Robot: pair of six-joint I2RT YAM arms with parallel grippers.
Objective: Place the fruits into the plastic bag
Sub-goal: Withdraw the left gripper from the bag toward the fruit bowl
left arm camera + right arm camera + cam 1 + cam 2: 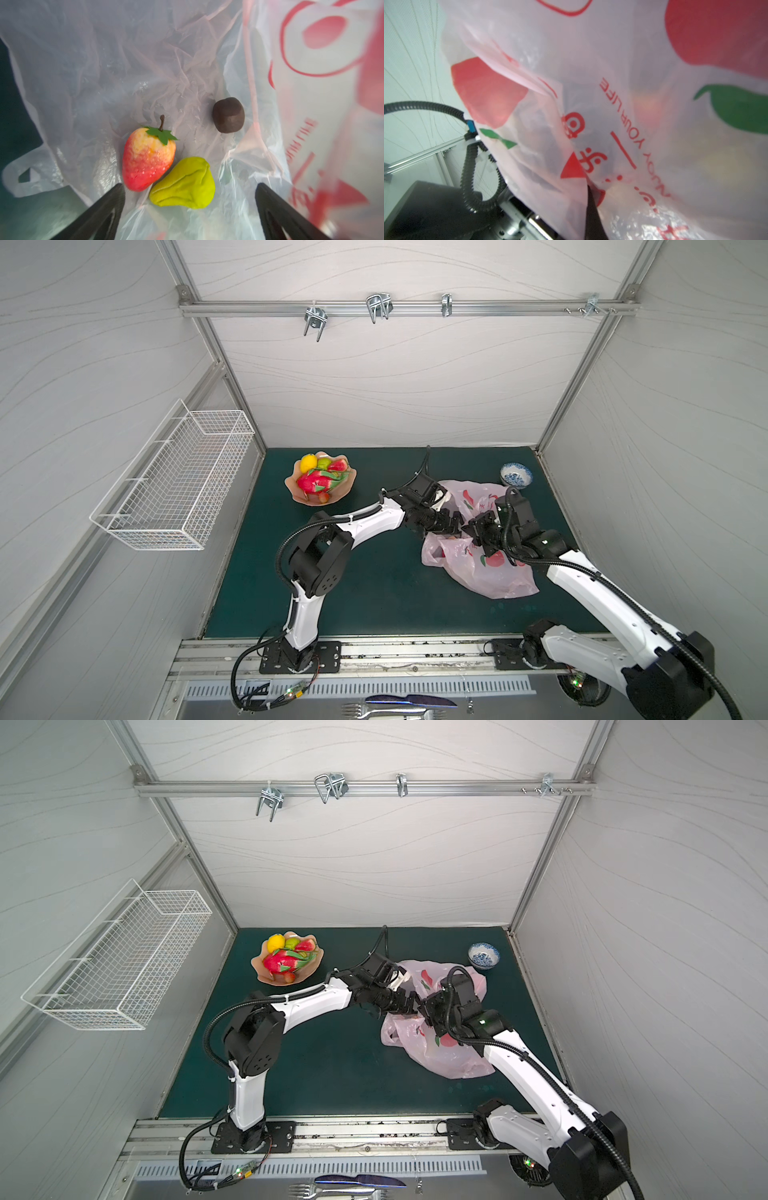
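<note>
You have three fruits inside the plastic bag, which lies crumpled on the green tabletop. In the left wrist view, a strawberry with a green leaf and a stalk touches a green pear. A dark brown round fruit lies a little apart from both. All three rest on the bag's inner film.

The other fruits are in the peach dish, well apart from the bag, to its left and further back in both top views. In the dish you see a lemon, a dragon fruit, a green fruit, a red piece and a small red fruit at the rim.

Your left claw is inside the bag's mouth with its fingers spread wide. It holds nothing and hangs over the strawberry and the pear. I cannot tell whether a fingertip touches the strawberry.

Your right claw is closed and pinches the thin film at the bag's mouth, so this side of the bag stands lifted.

A blue-and-white bowl stands just beside the bag's far right corner. A white wire basket hangs on the side wall, much further from the bag than the dish. Over the bag's mouth the two claws are very near to each other, and the lifted printed film stands just beside one finger of the left claw.
</note>
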